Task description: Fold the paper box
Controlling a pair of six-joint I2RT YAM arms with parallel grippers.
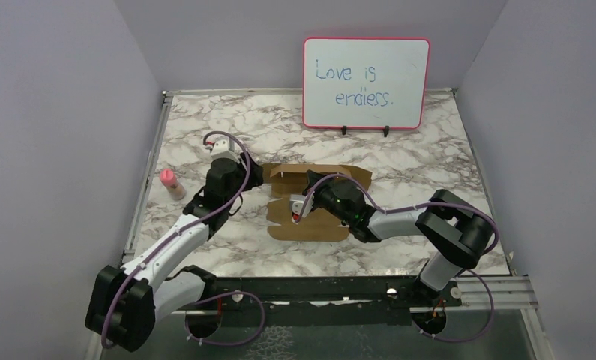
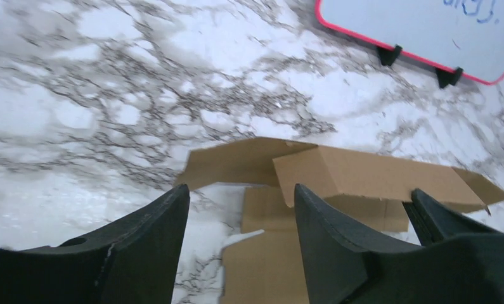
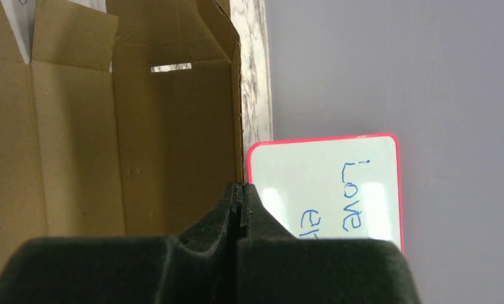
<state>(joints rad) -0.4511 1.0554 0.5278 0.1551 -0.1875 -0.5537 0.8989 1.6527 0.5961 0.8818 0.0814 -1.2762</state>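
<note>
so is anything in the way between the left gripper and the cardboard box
Nothing visible. The left gripper is open and the cardboard box lies just ahead of its fingers on the marble table, with nothing between them. The right gripper is over the middle of the box, off that path.

From above, my right arm (image 1: 388,220) lies across the paper box (image 1: 309,228) and covers its middle. My right jaws there are too small to read. In the right wrist view those jaws are closed at the edge of a box wall; whether they pinch it I cannot tell. They also hide part of the whiteboard (image 3: 325,180), cutting its writing short. In the left wrist view, my left fingers (image 2: 328,247) mask the box's near panels. The pink-capped bottle (image 1: 170,184) at the worktop's (image 1: 227,120) left is too small to tell what it holds.
</note>
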